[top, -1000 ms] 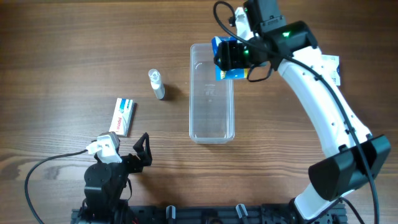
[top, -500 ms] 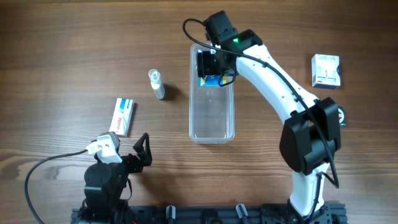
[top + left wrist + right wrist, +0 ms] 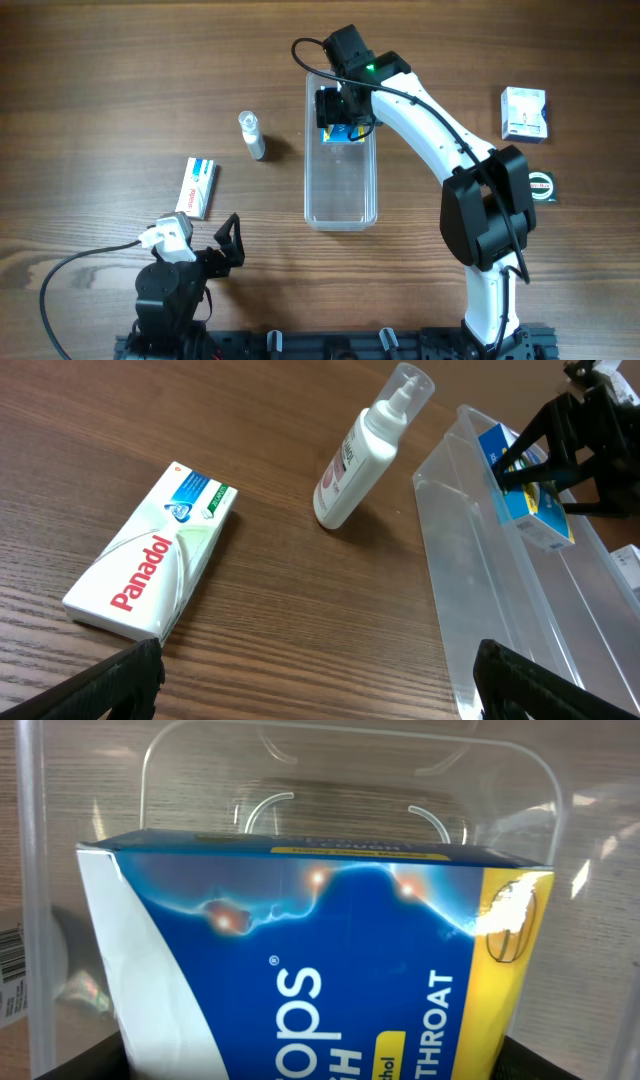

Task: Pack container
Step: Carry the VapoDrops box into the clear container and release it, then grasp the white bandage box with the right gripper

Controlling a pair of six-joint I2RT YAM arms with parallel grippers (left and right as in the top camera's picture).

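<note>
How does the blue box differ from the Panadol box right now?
The blue box is blue and yellow; the Panadol box is white with red lettering. The blue box is held by the right gripper inside the container; the Panadol box lies flat on the table, untouched. Both are small cardboard cartons.

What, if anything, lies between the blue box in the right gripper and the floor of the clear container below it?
Nothing visible does. The right gripper holds the blue box at the far end of the container, and the clear floor beneath it shows bare. The bottle and the Panadol box lie outside, on the table.
</note>
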